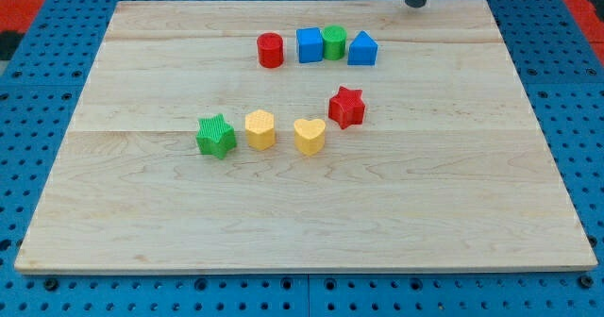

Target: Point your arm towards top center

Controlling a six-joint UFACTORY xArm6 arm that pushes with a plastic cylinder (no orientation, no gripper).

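My tip (416, 5), the lower end of a straight dark grey rod, comes in from the view's top edge and stands upright at the far edge of the pale wooden counter (302, 213), somewhat right of the middle. It touches no block. The nearest is the blue house-shaped block (362, 49), which lies nearer and to the left of it at the right end of the far row, well apart from the rod's end.
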